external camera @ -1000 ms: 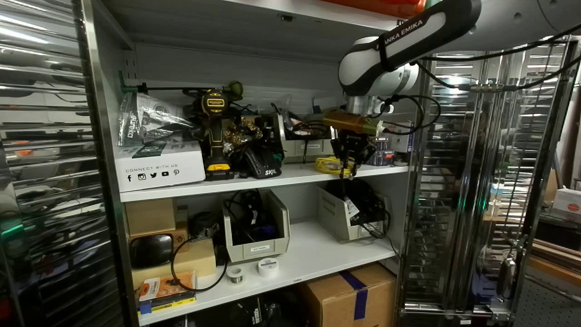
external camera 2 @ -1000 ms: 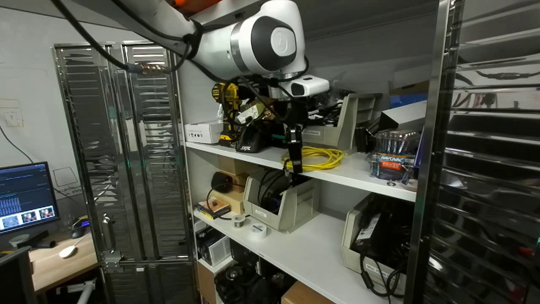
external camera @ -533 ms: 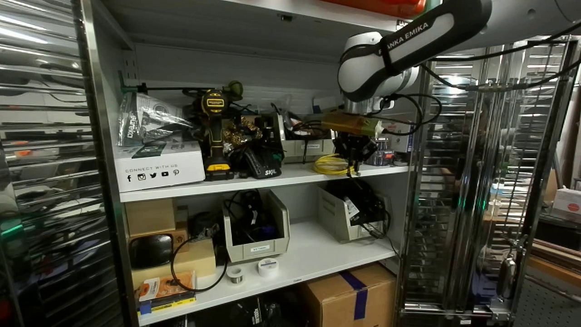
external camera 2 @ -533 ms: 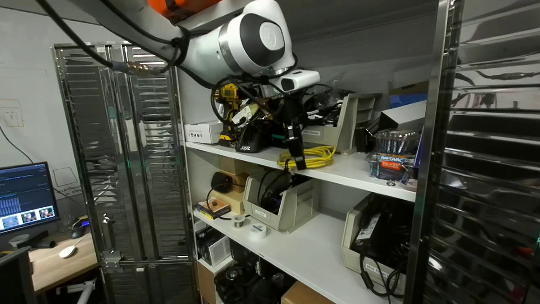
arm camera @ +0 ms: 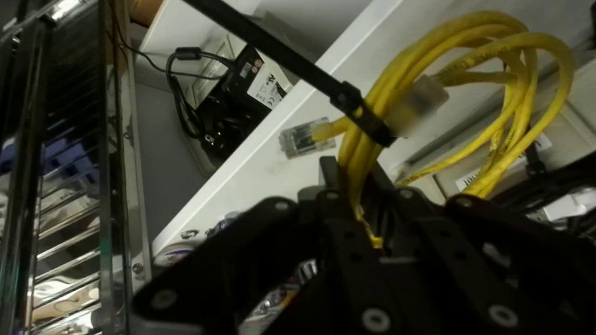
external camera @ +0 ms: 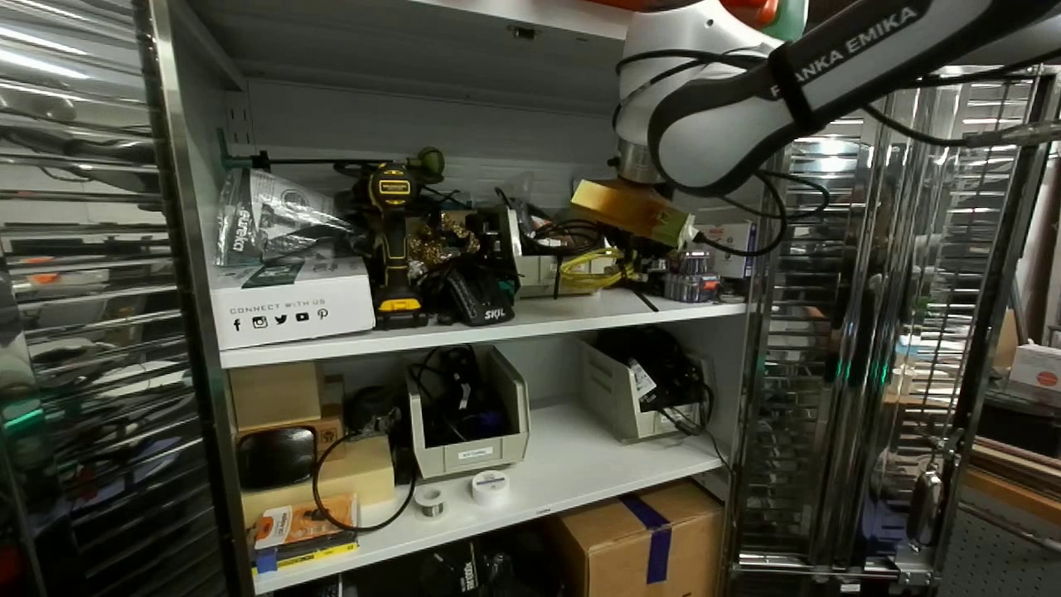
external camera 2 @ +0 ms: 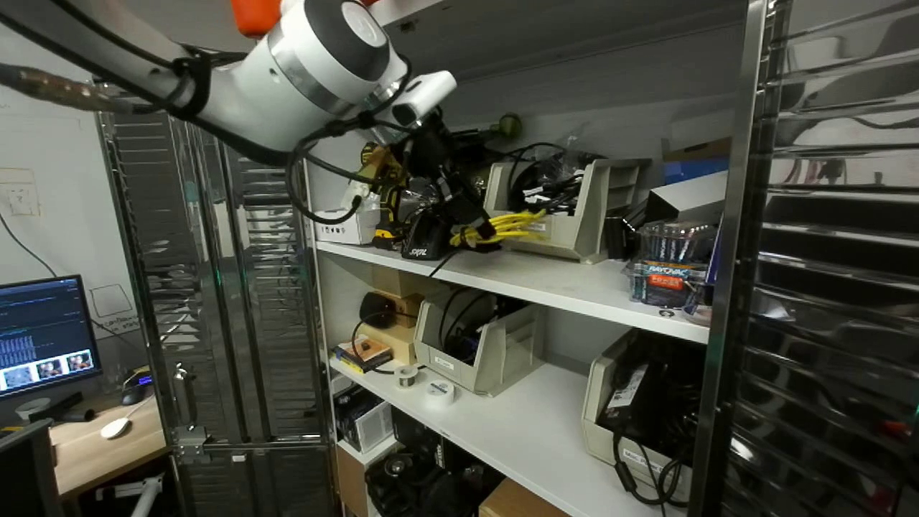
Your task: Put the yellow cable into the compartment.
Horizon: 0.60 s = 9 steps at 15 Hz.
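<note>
Yellow cable [arm camera: 393,77] clamped in the gripper [arm camera: 354,172], above the white shelf [external camera 2: 589,280] of the compartment [external camera: 373,116].
Wrist view: bright, print-marked loops toward two o'clock, clear plug [arm camera: 302,138] at nine, black tie [arm camera: 279,53] to ten; grey bin [arm camera: 427,190] beyond, at three.

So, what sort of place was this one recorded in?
Most likely the storage area of a lab or workshop: a shelving unit holds a power drill and a labelled bin of cables, and a computer monitor shows off to the side in an exterior view.
</note>
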Tool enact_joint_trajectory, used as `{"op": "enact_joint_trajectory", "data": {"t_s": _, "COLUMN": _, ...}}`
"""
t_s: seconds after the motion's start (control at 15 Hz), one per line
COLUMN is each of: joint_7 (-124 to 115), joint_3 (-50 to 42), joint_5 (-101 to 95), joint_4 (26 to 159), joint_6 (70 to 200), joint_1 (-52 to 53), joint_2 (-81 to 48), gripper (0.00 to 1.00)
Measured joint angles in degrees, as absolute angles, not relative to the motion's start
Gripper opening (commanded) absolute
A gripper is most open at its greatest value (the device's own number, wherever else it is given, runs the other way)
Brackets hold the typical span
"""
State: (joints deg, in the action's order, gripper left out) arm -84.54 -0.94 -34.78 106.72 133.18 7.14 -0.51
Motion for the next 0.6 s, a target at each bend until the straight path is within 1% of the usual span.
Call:
{"op": "enact_joint_trajectory", "data": {"t_s": 0.2, "joint_7": -94.29, "joint_3": 1.18, "joint_5": -44.00, "joint_4": 110.74, "joint_6": 135.50, "joint_1": 6.87, "joint_2": 3.83, "gripper": 0.13}}
{"op": "enact_joint_trajectory", "data": {"t_s": 0.27, "joint_7": -97.81, "joint_3": 1.82, "joint_5": -46.93, "joint_4": 111.24, "joint_6": 135.53, "joint_1": 6.59, "joint_2": 4.76, "gripper": 0.14}}
{"op": "enact_joint_trajectory", "data": {"t_s": 0.6, "joint_7": -111.96, "joint_3": 3.54, "joint_5": -60.10, "joint_4": 109.56, "joint_6": 135.51, "joint_1": 4.62, "joint_2": 5.79, "gripper": 0.13}}
